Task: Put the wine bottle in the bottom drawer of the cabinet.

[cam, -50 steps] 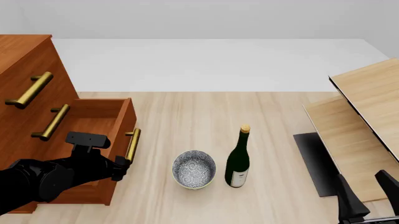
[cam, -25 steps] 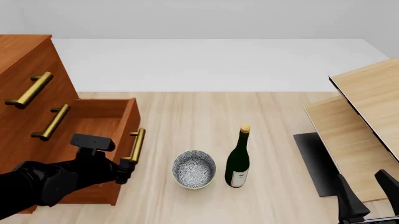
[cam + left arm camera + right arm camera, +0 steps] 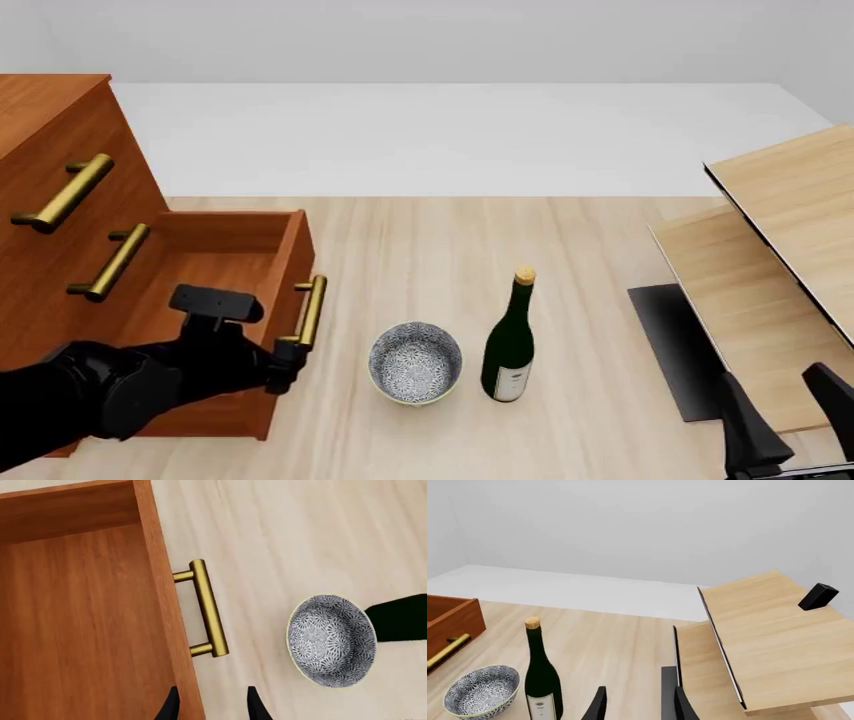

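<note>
The wine bottle (image 3: 509, 340) stands upright on the table (image 3: 441, 240) — dark green glass, gold foil cap, a white label low on its body. It sits just right of the patterned bowl (image 3: 415, 362), close to it but apart, and well clear of the cabinet (image 3: 60, 180) at the left.

Since half a second ago the bottom drawer (image 3: 227, 290) has come further out: its front and brass handle (image 3: 311, 311) now sit nearer the bowl, and the left end effector (image 3: 284, 362) has moved along with it. Bottle and bowl have not shifted.

The front view shows the left end effector low at the handle's near end, but not how its fingers stand. The left wrist view shows them spread, one fingertip over the drawer front's edge and the other over the table — the handle (image 3: 207, 609) lies ahead of the tips, not between them, so this end effector (image 3: 212, 706) grips nothing. That view also looks down into the drawer's bare wooden floor (image 3: 87, 625).

The right end effector (image 3: 636, 706) shows in the front view and the right wrist view, fingers parted and empty, with the bottle (image 3: 542, 676) and bowl (image 3: 480, 691) ahead and the pale shelf unit (image 3: 767, 635) beside it.
</note>
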Motion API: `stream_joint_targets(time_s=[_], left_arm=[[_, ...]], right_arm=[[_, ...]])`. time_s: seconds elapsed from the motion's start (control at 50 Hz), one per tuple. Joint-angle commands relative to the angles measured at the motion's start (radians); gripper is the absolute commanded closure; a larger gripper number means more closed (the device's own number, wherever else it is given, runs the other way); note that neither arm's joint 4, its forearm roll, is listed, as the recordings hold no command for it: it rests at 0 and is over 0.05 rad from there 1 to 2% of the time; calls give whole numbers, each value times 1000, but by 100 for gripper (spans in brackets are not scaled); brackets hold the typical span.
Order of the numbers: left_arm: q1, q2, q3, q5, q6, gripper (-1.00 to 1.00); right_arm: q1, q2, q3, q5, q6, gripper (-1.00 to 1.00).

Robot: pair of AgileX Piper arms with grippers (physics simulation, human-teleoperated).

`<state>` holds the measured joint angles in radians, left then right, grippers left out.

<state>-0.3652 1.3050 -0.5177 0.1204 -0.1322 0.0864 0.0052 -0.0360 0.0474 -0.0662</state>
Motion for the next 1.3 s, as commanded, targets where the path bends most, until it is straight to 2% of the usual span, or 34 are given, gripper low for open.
stream_joint_targets(time_s=[0.02,0.42,0.58,0.94,1.08,1.3], left_arm=[[-33,12,-33,3,2,-100],[-77,19,-64,23,-2,-100],[-44,-54,-99,94,58,-100],[-18,-169,-204,245,83,-100],[-45,-198,-247,288,56,-100],[-115,-237,-313,305,83,-100]], right_arm=[[1,-2,-4,4,1,-100],[0,-2,-6,6,5,-100],[5,-1,-1,4,4,-100],[14,1,-1,4,1,-100],[15,2,-1,3,1,-100],[20,0,-7,10,-3,-100]])
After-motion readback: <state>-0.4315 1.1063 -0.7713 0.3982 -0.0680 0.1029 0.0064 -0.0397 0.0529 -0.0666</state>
